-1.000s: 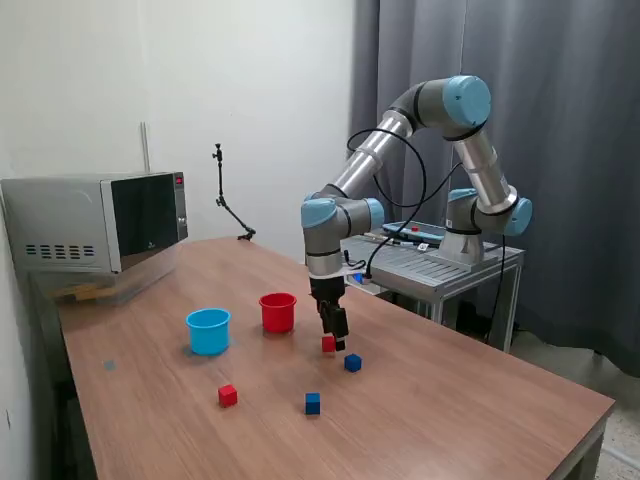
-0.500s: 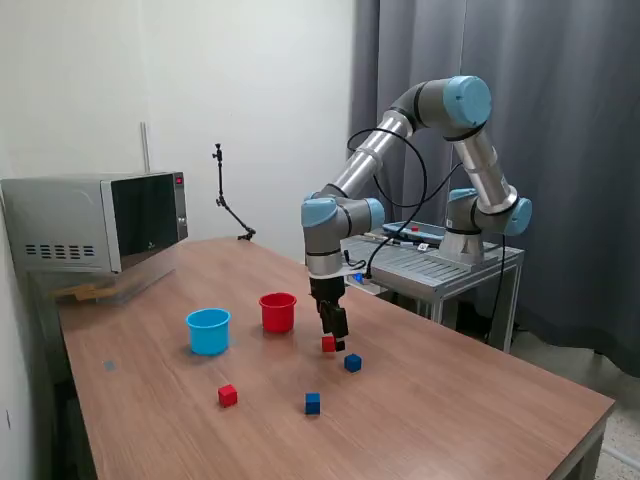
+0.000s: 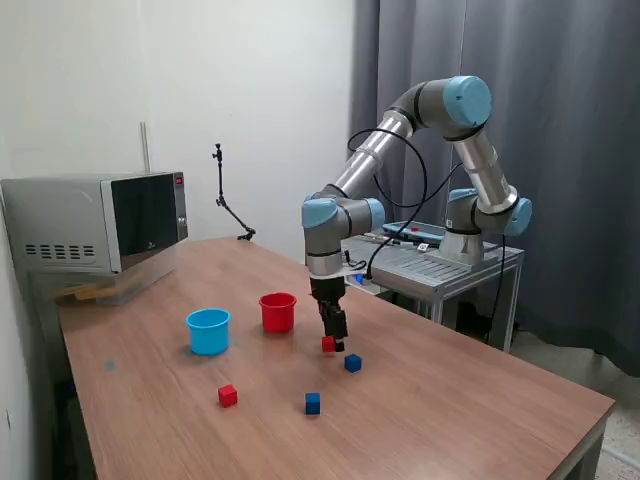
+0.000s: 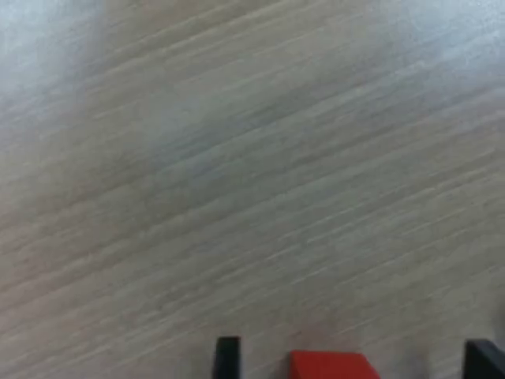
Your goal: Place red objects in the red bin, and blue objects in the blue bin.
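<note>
Four tiny cubes on the brown wooden table [image 3: 450, 400], none shifted since the earlier frames. Black two-finger gripper [image 3: 333, 342] unmoved, low at frame centre, fingers spread around one small red cube [image 3: 328, 344], gaps either side. Other red cube [image 3: 228, 396] lower left; dark blue cubes [image 3: 353, 363] [image 3: 313, 403] nearby; red plastic cup [image 3: 278, 312] and light-blue plastic cup [image 3: 208, 331] centre-left.
</note>
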Controlling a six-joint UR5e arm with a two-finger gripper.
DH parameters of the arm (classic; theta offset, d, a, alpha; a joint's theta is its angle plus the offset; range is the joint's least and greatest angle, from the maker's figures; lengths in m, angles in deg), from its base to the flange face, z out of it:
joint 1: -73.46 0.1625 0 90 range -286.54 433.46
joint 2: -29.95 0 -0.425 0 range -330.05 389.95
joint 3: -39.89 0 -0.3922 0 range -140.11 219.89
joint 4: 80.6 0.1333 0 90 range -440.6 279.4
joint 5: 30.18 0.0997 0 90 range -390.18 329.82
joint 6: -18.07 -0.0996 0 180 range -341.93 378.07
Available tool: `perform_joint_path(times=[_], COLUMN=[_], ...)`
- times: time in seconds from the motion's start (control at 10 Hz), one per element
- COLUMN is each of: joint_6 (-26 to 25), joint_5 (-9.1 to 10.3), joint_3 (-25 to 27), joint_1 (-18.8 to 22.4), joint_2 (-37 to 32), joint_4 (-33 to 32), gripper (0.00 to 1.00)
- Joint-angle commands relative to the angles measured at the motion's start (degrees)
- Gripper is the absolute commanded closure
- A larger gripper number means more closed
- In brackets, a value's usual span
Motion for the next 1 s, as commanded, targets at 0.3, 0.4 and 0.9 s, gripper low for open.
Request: perform_joint_path(times=[0.3,0.4,0.9], joint_6=[-0.65,-0.74,-0.65], joint_5=[-0.15,-0.15,-5.66], joint_3=[0.01,0.01,-3.50], joint_1=[0.06,0.06,0.15], joint_2=[0.00,0.00,-4.46], joint_4=[-0.06,-0.06,0.20], gripper=[1.00,1.00,1.00])
